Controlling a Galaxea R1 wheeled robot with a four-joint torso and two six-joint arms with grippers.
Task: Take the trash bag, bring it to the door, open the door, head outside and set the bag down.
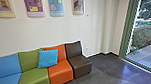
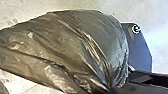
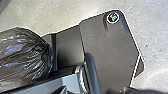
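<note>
While my head camera faces the seats (image 1: 33,79), with a pillow (image 1: 48,58) on them and green-framed glass (image 1: 144,51) to the right, the bag (image 2: 67,42) bulges beside the robot's base (image 3: 110,45), its folds drawn together. I can't tell how far open either gripper is, or what it holds.

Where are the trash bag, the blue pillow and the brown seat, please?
Trash bag (image 2: 72,47): left wrist view, wrinkled side.
Blue pillow (image 1: 48,58): head view, front face.
Brown seat (image 1: 79,62): head view, sitting surface.

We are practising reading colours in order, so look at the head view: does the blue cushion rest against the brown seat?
No, the blue cushion leans on the green and orange seats.
</note>
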